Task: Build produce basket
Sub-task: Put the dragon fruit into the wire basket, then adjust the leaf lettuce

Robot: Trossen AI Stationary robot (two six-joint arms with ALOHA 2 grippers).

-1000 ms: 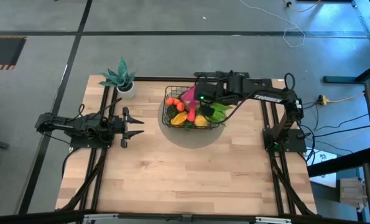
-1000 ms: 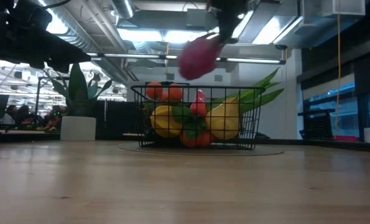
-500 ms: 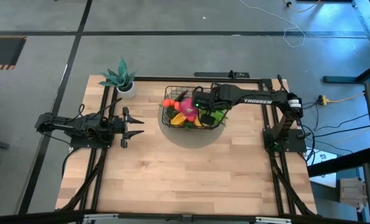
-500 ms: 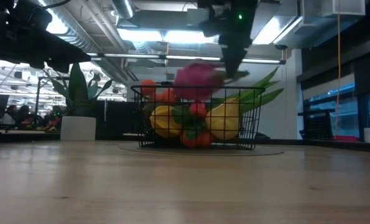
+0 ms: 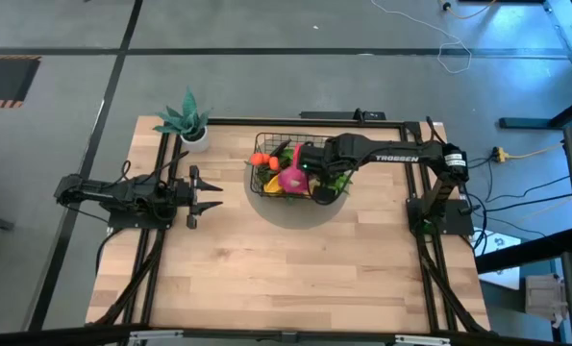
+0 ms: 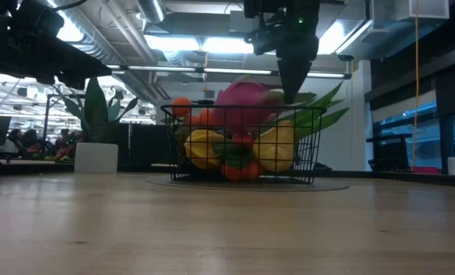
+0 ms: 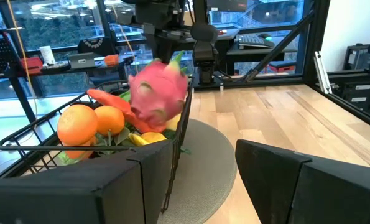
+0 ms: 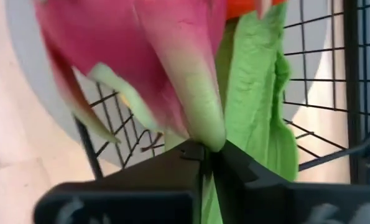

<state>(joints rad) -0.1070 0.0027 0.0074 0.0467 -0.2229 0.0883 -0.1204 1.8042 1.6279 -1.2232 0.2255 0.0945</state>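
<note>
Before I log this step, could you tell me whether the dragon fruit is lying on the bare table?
No, the dragon fruit sits atop the other produce inside the basket.

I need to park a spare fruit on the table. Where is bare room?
The bare wood near the table's front edge, and between the left end effector and the grey mat. The basket is crowded, with the right end effector over it.
</note>
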